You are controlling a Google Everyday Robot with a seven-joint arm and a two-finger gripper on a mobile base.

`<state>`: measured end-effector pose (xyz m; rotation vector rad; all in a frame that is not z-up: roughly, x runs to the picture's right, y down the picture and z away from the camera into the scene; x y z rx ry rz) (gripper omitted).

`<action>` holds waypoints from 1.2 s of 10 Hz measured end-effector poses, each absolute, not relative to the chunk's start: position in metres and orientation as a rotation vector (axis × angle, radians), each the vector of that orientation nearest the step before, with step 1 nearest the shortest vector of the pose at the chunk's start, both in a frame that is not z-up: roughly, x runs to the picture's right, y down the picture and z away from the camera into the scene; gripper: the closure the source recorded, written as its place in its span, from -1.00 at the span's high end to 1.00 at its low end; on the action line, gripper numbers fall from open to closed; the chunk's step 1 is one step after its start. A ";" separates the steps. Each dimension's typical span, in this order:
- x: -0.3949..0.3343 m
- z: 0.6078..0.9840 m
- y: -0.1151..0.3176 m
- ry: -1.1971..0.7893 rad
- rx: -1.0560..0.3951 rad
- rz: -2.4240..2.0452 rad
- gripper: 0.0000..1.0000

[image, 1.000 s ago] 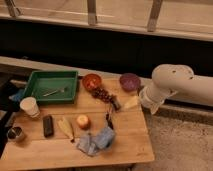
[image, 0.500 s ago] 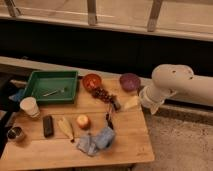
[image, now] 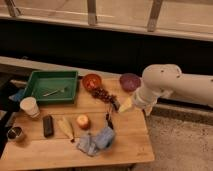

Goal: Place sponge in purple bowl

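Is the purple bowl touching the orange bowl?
Apart. The camera view shows bare tabletop between the purple bowl and the orange bowl. The gripper hangs just in front of them.

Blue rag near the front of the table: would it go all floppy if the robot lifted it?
Probably floppy: the blue rag lies crumpled in soft folds, so it would likely droop. It looks light; pushed, it would probably bunch up, not slide. The end effector is at the table's right edge, in front of the purple bowl.
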<state>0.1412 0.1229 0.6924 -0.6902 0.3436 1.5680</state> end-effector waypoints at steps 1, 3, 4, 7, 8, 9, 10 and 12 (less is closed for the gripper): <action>0.135 0.701 0.134 0.359 -0.711 1.556 0.60; 0.112 0.717 0.162 0.396 -0.774 1.512 0.60; 0.099 0.720 0.174 0.407 -0.807 1.489 0.60; 0.070 0.720 0.198 0.426 -0.891 1.410 0.60; 0.071 0.719 0.198 0.427 -0.891 1.410 0.60; 0.073 0.719 0.198 0.427 -0.891 1.413 0.60; 0.072 0.719 0.198 0.427 -0.891 1.411 0.60; 0.071 0.720 0.199 0.429 -0.892 1.408 0.60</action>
